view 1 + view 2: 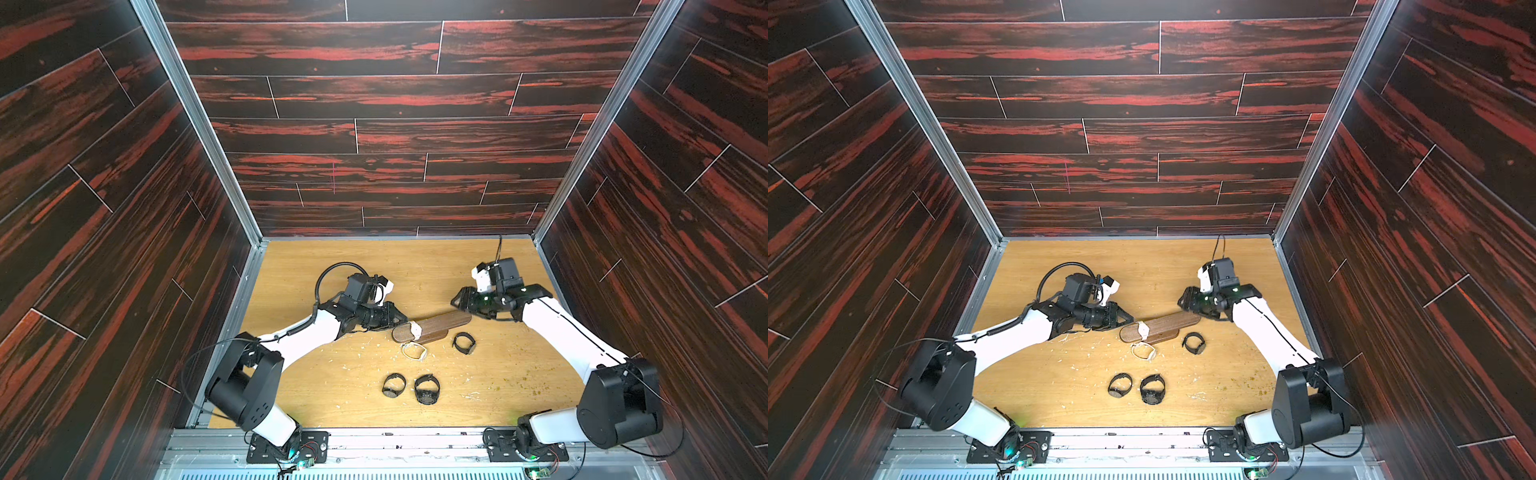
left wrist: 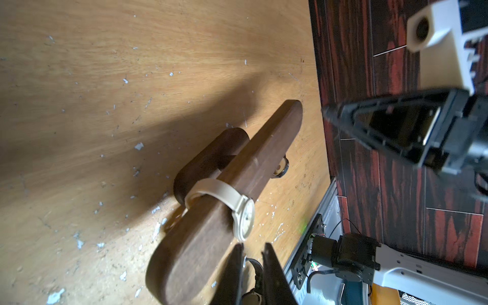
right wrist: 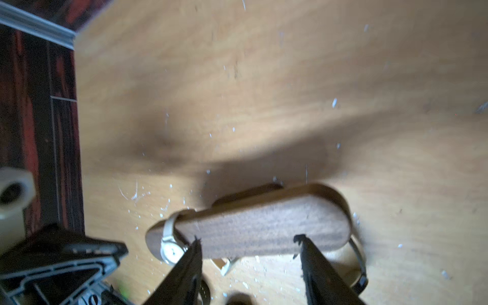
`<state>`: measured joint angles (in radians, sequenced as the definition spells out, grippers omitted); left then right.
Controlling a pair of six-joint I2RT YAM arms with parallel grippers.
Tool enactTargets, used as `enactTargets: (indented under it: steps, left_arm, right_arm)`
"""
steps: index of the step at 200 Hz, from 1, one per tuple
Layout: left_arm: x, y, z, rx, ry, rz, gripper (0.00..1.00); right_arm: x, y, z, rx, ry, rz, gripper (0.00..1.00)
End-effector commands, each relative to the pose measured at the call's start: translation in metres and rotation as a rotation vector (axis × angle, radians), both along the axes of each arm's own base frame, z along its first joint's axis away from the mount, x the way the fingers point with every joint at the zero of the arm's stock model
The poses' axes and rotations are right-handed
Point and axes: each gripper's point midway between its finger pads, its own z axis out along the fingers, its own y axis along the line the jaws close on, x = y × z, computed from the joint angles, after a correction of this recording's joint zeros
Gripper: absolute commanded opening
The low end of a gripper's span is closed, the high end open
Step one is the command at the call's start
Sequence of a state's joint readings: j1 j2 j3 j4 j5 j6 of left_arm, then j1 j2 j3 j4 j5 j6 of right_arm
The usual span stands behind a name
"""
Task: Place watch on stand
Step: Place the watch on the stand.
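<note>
Left wrist view shows the cream strap watch (image 2: 239, 208) already looped on the long dark-brown wooden stand (image 2: 219, 200); left jaws nearly closed and empty, right jaws open; next job, back away gently

Top views high, looking down; wrist views close, both sharing stand (image 2: 211, 211)

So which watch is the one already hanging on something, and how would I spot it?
Find the long dark-brown stand in the middle of the light wooden table. Near its end closest to the left gripper, the cream watch is strapped around the bar. It alone is off the table; the others lie loose, three of them black.
</note>
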<state>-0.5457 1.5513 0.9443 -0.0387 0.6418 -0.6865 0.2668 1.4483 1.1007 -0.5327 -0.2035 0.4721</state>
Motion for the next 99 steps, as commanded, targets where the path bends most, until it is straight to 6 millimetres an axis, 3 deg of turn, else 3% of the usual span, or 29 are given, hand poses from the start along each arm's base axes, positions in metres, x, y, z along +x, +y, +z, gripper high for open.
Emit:
enactTargets:
  steps: [1, 27, 51, 99]
  left_arm:
    - [-0.014, 0.01, -0.001, 0.022, 0.008, 0.002, 0.17]
    - [-0.021, 0.016, -0.009, 0.04, 0.022, 0.005, 0.17]
    - [-0.021, 0.016, -0.008, 0.034, 0.017, 0.007, 0.17]
    - [-0.014, 0.009, 0.0, 0.01, 0.002, -0.004, 0.21]
  right_arm:
    - [0.024, -0.002, -0.006, -0.02, -0.007, -0.008, 0.58]
    - [0.048, -0.006, -0.02, -0.085, -0.013, -0.02, 0.56]
    - [0.058, -0.011, -0.035, -0.136, -0.002, -0.024, 0.55]
    - [0.04, -0.012, -0.048, -0.123, 0.036, -0.023, 0.55]
